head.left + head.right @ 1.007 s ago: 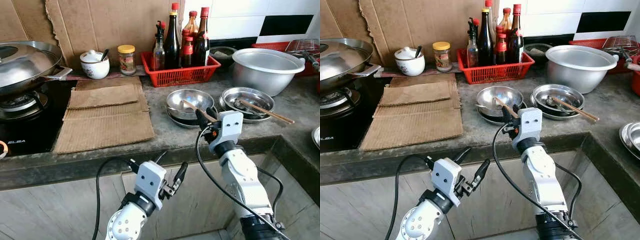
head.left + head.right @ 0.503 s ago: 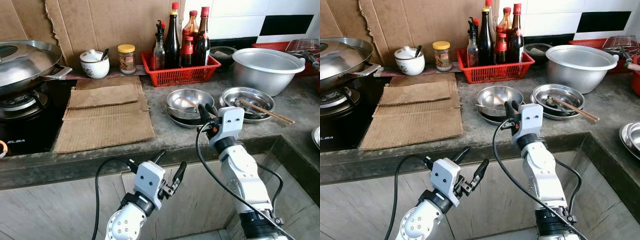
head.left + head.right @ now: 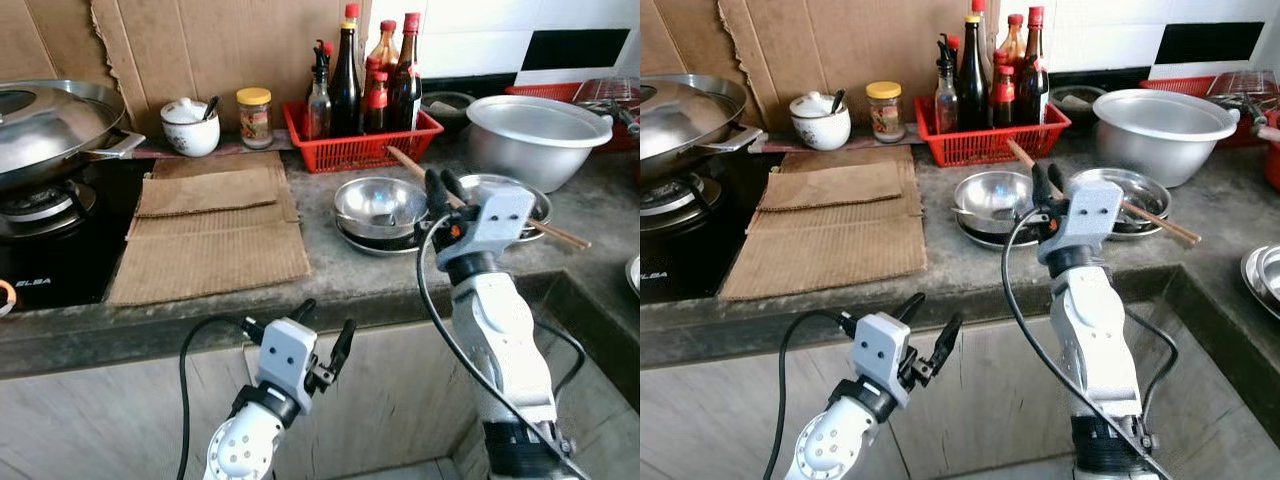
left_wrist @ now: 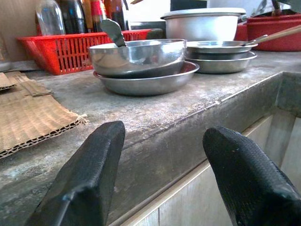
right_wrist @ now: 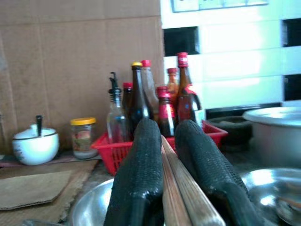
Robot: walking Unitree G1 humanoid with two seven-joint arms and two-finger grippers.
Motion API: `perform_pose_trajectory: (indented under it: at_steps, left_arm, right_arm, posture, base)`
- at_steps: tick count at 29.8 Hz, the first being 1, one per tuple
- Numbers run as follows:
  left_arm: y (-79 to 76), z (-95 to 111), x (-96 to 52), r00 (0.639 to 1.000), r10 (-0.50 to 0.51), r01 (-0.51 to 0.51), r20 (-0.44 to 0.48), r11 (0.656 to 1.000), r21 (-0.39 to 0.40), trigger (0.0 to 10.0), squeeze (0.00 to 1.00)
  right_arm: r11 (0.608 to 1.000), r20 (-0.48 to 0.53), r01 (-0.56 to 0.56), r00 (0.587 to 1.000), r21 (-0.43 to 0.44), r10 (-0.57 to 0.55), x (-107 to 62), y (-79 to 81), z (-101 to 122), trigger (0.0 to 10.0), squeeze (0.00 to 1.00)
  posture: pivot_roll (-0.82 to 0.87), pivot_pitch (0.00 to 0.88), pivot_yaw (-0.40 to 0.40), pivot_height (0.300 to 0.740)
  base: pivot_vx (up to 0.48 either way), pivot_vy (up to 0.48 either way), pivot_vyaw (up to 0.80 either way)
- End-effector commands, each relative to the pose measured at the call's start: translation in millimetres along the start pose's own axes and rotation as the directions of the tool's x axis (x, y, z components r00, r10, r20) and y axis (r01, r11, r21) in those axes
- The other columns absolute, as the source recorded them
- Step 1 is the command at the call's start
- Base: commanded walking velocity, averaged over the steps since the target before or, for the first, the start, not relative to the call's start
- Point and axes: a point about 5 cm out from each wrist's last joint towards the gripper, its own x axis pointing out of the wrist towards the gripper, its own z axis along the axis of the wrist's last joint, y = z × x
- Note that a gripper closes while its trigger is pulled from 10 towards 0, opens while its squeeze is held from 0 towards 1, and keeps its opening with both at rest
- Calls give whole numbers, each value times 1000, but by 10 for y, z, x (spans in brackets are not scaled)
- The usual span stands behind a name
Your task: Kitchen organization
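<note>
Item: chopsticks, wooden pair. Now lifted clear of the steel bowl where they lay a second ago; you have them pinched between the fingers of the right gripper, tips angled up toward the red basket of sauce bottles. The right wrist view confirms both sticks clamped side by side between the black pads.

Item: second chopstick pair, resting across the stacked steel plates on your right, untouched.

Item: steel bowl, still seated on its plate, a spoon left inside.

Item: left gripper, idle at the counter edge, fingers spread wide, holding nothing.

Item: large aluminium basin, wok on the stove, white sugar pot, yellow-lidded jar, cardboard sheets; none have shifted.

Status: pick-up looks complete. You likely need a destination next; judge the grip narrow but secure, though long sticks may pivot if swung fast.
</note>
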Motion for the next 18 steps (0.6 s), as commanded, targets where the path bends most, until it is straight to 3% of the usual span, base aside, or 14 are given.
perform_pose_trajectory:
  at_steps: [1, 4, 5, 6, 7, 18]
  left_arm:
    - [13, -32, 4, 1000, 5, -5, -21, 1000, 8, 10000, 0]
    - [16, -38, 4, 1000, 5, -5, -20, 1000, 2, 10000, 0]
    - [14, -42, 3, 1000, 3, -3, -21, 1000, 3, 10000, 0]
    - [14, -42, 3, 1000, 3, -3, -21, 1000, 3, 10000, 0]
    - [12, -47, 2, 1000, -1, 1, -22, 1000, 6, 10000, 0]
    - [8, -84, -5, 999, -23, 24, -34, 1000, 12, 10000, 0]
  right_arm:
    - [1000, 18, 25, 1000, 6, -25, -23, -5, 69, 0, 0]
    - [999, 18, 36, 999, 7, -36, -57, 10, 81, 0, 0]
    - [999, 16, 38, 999, 10, -38, -65, 13, 81, 3725, 0]
    - [999, 16, 38, 999, 10, -38, -65, 13, 81, 3725, 0]
    - [999, 12, 39, 999, 10, -39, -73, 17, 82, 10000, 0]
    - [1000, 19, 30, 999, 7, -31, -52, 2, 112, 10000, 0]
  posture:
    - [118, 0, -24, 740]
    - [114, 0, -15, 740]
    - [114, 0, -17, 740]
    - [114, 0, -17, 740]
    - [111, 0, -14, 740]
    - [110, 0, -10, 740]
  base:
    - [0, 0, 0]
    - [0, 0, 0]
    - [0, 0, 0]
    - [0, 0, 0]
    - [-244, 0, 0]
    - [-390, 0, 0]
